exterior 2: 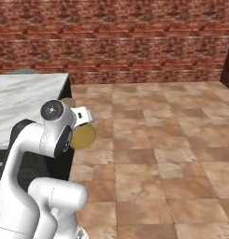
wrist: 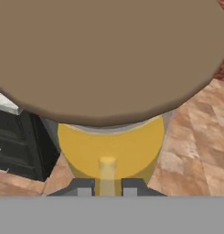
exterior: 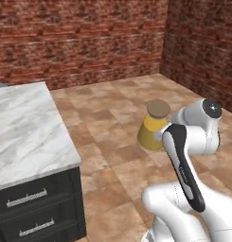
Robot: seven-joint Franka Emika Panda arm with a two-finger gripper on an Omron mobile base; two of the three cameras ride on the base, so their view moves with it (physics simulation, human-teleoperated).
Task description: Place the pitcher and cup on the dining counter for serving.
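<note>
Above the tiled floor (exterior: pixel 112 108), well off any surface, the pitcher (exterior: pixel 154 127) is hanging in the gripper (wrist: pixel 107 186), whose two dark fingertips (wrist: pixel 84 187) are sitting at either side of the handle (wrist: pixel 107 171) in the hand view, so the gripper appears to be clamped on that handle, though the contact itself is too close to the lens to confirm. The brown cork-like lid (wrist: pixel 104 55) is looming across the top of the hand view, with the pitcher's yellow body (wrist: pixel 86 151) showing beneath it. In the left base view the pitcher is riding just beyond the arm's wrist, apart from the marble island (exterior: pixel 27 127) with its dark drawers (exterior: pixel 27 198) at the left; in the right base view its rounded yellow body (exterior 2: pixel 83 136) is peeking out beside the white elbow, near the island's corner. That island is the dining counter, and the cup is not appearing here, so the carry is probably only partway through. The risk I am judging is this: a tall vessel held by its handle alone is pulling sideways on the grip, and a fast swing or a sharp turn of the base could be twisting it loose, dropping it onto the tiles. Passing close to the island's edge could also be knocking the body against the marble.
</note>
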